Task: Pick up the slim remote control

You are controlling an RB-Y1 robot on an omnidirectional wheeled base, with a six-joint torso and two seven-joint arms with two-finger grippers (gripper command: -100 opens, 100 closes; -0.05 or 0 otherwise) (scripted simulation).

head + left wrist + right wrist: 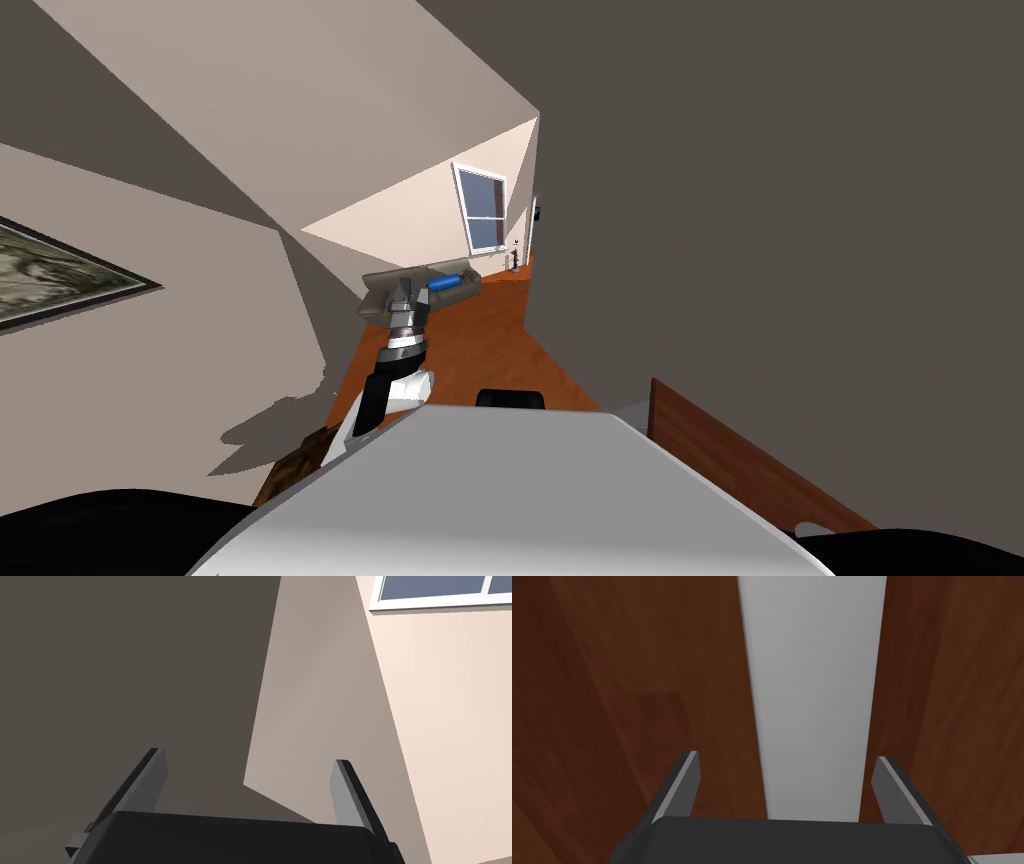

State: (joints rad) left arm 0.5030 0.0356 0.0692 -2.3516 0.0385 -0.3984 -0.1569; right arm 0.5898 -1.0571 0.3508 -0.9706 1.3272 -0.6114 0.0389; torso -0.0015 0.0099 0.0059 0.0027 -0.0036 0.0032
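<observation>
**Both hands released; a grey strip sits between the right hand's fingers**

The right hand (788, 755) is released, its two fingers standing wide apart and pressing on nothing. Beyond them lies a flat surface of dark red-brown wood (612, 686). One long light grey strip (812, 701) runs across that wood, straight away from the hand's dark body. It passes through the gap between the fingers, apart from both and closer to one than the other. I cannot tell whether this strip is the slim remote control, and I can make out no buttons or markings on it. If it is, it lies directly ahead of the right hand, lined up with the open gap.

The left hand (248, 756) is also released, its two fingers spread and holding nothing. In the head view the left arm is raised ahead of the chest, with the hand well up off the floor.

Farther off in the head view there is one sofa (400, 285) with one blue cushion (446, 283) on it, standing on an orange-brown floor (480, 340). One brown wooden panel (740, 450) stands near on the right side.
</observation>
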